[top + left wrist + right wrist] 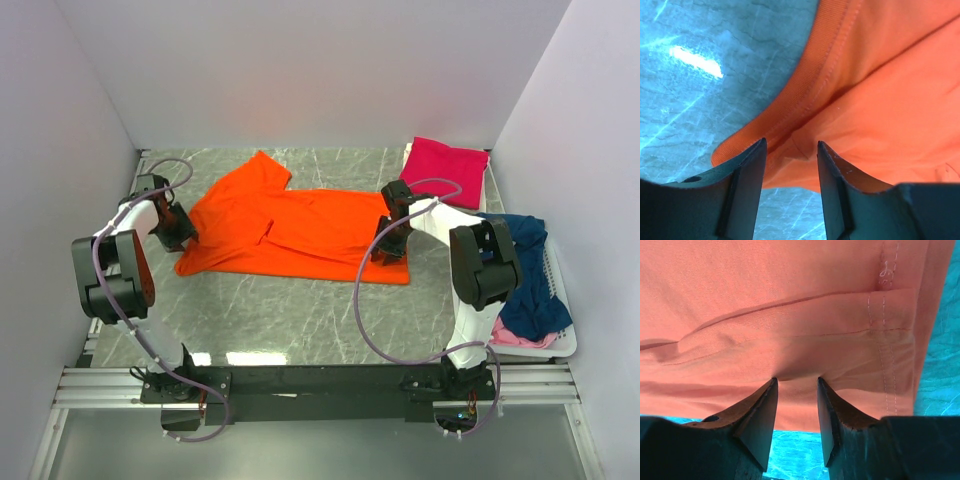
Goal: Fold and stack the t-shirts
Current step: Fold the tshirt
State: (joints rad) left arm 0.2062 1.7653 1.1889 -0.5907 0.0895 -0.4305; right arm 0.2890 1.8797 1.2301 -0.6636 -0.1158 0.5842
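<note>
Tipped downward, the left claw (790, 145) has its jaws parted; the right claw (796, 381) shows jaws partway closed

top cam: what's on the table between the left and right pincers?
The orange t-shirt, partly folded over, fills the stretch from the left pincer at one end to the right pincer at the other. The top view shows it.

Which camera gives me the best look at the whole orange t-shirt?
Top external: the orange t-shirt lies partly folded over, with only one sleeve sticking out. Left wrist shows only its ribbed edge; right wrist only a hemmed corner.
</note>
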